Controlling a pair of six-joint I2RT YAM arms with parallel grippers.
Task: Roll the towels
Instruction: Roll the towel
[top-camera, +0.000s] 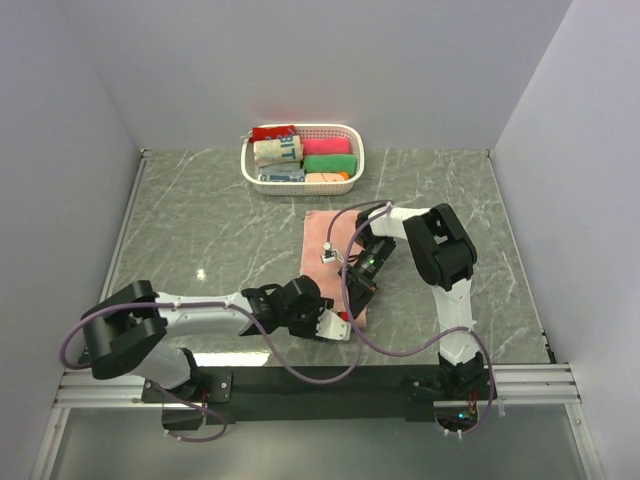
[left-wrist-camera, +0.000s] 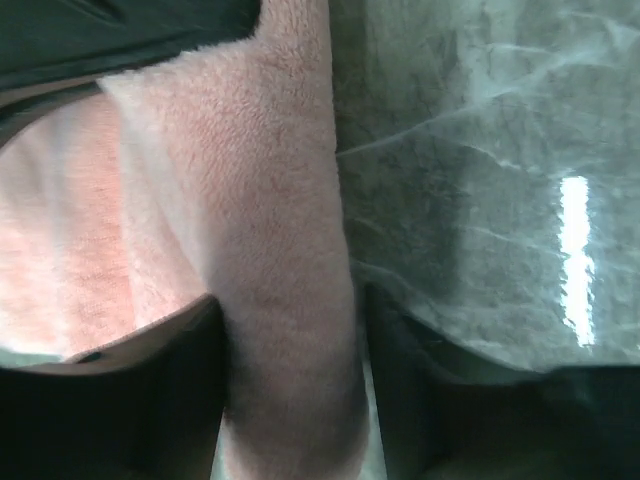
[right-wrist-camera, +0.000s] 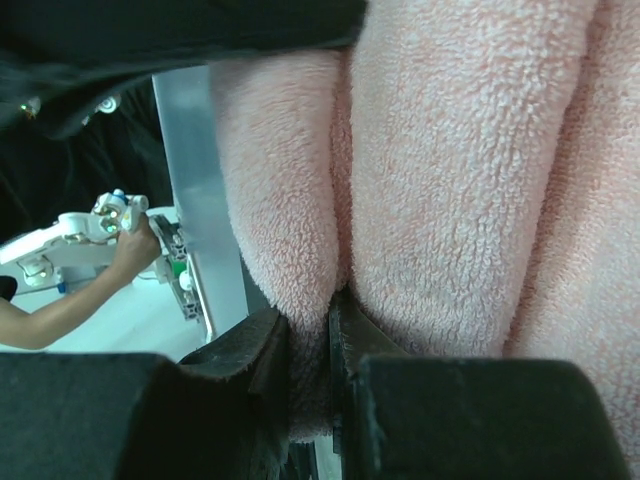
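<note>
The towel (top-camera: 322, 235) is one plain salmon-pink terry cloth, soft and deep-piled. It lies as a long narrow strip just right of the middle of the grey marbled worktop (top-camera: 200, 220), lengthwise away from the near edge. Its far end is flat and square-cornered. Its near end is bunched into plump folds, one thick ridge between the closing left gripper (left-wrist-camera: 290, 400) jaws, another pinched in the right gripper (right-wrist-camera: 310, 350) jaws.

Towel (top-camera: 322, 236) on the table (top-camera: 200, 225), basket (top-camera: 357, 160) behind it at far edge.
</note>
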